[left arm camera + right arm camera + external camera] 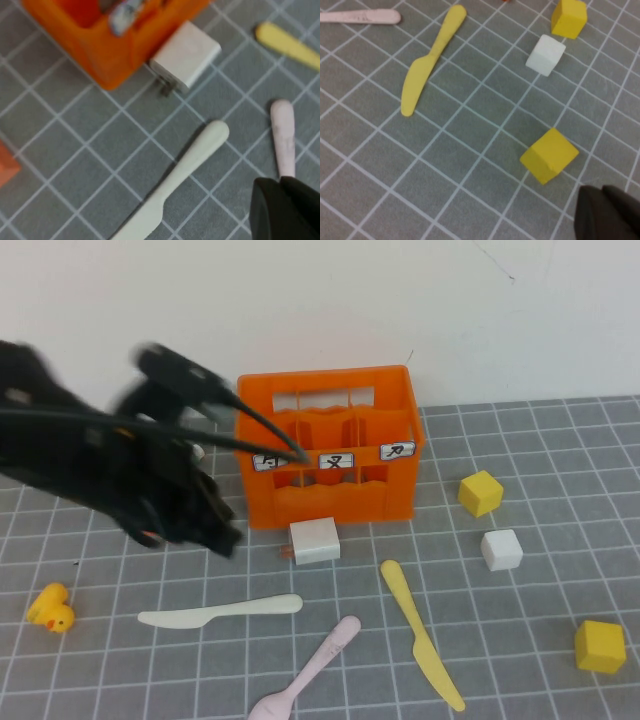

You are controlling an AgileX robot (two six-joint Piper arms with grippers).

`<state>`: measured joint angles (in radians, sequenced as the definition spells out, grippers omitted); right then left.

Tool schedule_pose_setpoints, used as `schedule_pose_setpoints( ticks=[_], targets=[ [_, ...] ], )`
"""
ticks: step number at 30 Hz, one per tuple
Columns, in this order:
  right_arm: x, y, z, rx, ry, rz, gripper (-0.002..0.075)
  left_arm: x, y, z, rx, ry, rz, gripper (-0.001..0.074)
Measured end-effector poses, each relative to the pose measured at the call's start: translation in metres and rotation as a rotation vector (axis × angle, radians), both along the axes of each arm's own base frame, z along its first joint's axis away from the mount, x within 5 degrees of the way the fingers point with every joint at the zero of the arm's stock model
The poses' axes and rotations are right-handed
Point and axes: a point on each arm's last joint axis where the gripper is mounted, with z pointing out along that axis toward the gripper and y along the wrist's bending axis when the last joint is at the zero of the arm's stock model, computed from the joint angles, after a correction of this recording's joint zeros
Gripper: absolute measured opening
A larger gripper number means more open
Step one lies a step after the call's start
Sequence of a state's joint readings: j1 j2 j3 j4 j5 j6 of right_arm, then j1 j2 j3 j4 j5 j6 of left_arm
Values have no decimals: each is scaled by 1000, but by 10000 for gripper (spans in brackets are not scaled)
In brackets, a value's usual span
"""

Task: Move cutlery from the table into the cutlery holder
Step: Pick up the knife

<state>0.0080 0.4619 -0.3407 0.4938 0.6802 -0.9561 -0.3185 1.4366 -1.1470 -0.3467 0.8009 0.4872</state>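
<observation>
Pink spoon point(310, 673), white knife point(220, 612), yellow knife point(420, 634) lie loose on table point(540, 680), cutlery holder point(328, 445) w/o any; left gripper point(285, 207) pressed together above them, right gripper point(610, 212) likewise, parked, holding nothing.

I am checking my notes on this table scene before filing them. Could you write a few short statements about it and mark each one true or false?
1. The white knife, pink spoon and yellow knife all lie on the table. True.
2. The orange crate already holds the yellow knife. False: that knife lies on the table in front of it.
3. A white block sits right by the crate's front. True.
4. The left tool grips the white knife. False: it is shut, empty, above the table.
5. The right tool is shut, holding nothing, near a yellow cube. True.
</observation>
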Motion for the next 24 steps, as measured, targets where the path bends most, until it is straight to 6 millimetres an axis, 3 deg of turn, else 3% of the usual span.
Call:
schedule_pose_setpoints(
  ticks=[4,7,10,14,16,19,24],
  targets=[
    [0,0,0,-1,-4,2,-3,8,-20,-22,94,-3,-83,2],
    [0,0,0,-1,-5,2,-3,16,-29,-39,154,-16,-139,49],
    [0,0,0,-1,-6,2,-3,25,-33,-57,195,-6,-174,163],
    [0,0,0,-1,-5,2,-3,36,-36,-86,268,24,-246,369],
    [0,0,0,-1,-5,2,-3,41,-36,-100,303,44,-280,425],
    [0,0,0,-1,-5,2,-3,45,-39,-123,345,85,-321,441],
    [1,0,0,-1,-9,0,-3,48,-46,-148,395,105,-351,407]
  ],
)
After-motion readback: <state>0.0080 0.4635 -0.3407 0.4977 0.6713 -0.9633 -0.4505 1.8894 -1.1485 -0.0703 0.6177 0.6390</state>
